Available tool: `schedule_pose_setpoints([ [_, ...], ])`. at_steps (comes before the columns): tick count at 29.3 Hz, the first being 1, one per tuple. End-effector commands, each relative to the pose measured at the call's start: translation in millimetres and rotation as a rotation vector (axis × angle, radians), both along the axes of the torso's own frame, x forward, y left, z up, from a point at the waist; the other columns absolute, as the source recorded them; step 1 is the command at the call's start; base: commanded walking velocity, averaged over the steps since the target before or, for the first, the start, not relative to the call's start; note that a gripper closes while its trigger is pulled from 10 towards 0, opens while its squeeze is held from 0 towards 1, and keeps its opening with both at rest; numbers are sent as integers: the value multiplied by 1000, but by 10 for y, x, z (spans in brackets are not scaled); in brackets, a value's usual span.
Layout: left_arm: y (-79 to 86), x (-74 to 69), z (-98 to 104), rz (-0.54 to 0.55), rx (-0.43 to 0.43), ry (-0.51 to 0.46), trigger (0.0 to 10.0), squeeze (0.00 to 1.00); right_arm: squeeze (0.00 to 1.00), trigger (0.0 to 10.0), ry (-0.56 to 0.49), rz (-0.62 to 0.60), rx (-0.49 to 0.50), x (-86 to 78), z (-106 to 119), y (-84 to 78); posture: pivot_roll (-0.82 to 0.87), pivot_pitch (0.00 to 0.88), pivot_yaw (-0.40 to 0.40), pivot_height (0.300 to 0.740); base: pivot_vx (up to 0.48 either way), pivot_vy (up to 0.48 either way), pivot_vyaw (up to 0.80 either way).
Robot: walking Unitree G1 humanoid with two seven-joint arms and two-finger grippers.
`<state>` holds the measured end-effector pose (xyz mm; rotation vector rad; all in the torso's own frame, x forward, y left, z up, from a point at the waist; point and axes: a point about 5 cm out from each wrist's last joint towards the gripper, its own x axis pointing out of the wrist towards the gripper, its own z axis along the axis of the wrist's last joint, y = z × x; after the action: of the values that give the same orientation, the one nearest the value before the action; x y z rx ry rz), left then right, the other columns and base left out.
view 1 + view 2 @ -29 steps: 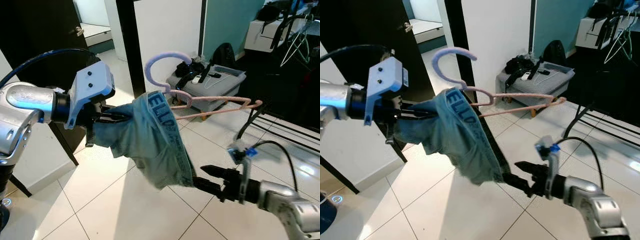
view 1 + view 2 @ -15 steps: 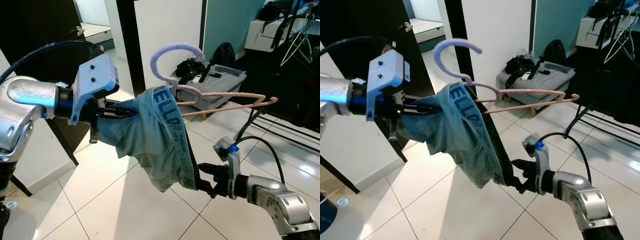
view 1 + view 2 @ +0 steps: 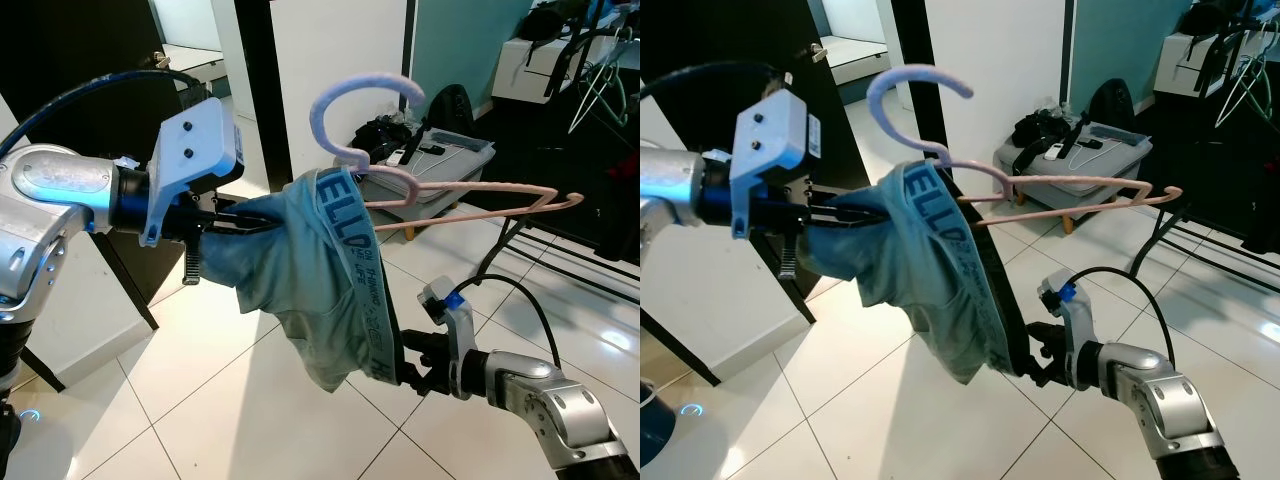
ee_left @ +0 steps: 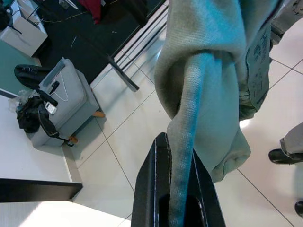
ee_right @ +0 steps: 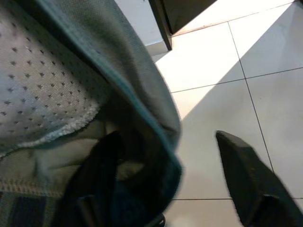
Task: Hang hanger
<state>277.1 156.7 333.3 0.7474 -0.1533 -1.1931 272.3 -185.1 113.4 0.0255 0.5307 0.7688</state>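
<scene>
A pink padded hanger (image 3: 480, 190) with a lavender hook (image 3: 365, 95) is held up in the air. A teal garment (image 3: 310, 270) with a lettered waistband is draped over its near end. My left gripper (image 3: 235, 222) is shut on a fold of the garment, which runs between the fingers (image 4: 156, 161) in the left wrist view, with the rest (image 4: 213, 71) hanging just beyond. My right gripper (image 3: 405, 365) is low, at the garment's bottom hem. It is open, and the hem (image 5: 142, 142) lies between its spread fingers (image 5: 241, 165).
A dark door (image 3: 90, 60) and a white pillar (image 3: 330, 50) stand behind. A grey box (image 3: 440, 165) with bags on it sits on the tiled floor. A black clothes rack (image 3: 540, 240) stands at the right, with more hangers (image 3: 600, 80) further back.
My left gripper has lifted the hanger and garment a little up and to the right. My right gripper has moved down a little, its fingers still straddling the garment's hem.
</scene>
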Motion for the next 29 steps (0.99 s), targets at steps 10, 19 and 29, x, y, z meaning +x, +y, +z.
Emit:
schedule_pose_setpoints([
  [10,56,6,65,30,-16,-23,10000,0,0,0,5,-28,6,48,3,3,-88,0,98,731,0,0,0],
  [19,329,112,-165,142,96,8,10000,0,0,0,-26,-123,44,105,133,-259,-87,0,100,731,0,0,0],
  [29,553,-16,-649,150,196,89,10000,0,0,0,-71,-265,145,174,410,-699,-81,0,83,731,0,0,0],
])
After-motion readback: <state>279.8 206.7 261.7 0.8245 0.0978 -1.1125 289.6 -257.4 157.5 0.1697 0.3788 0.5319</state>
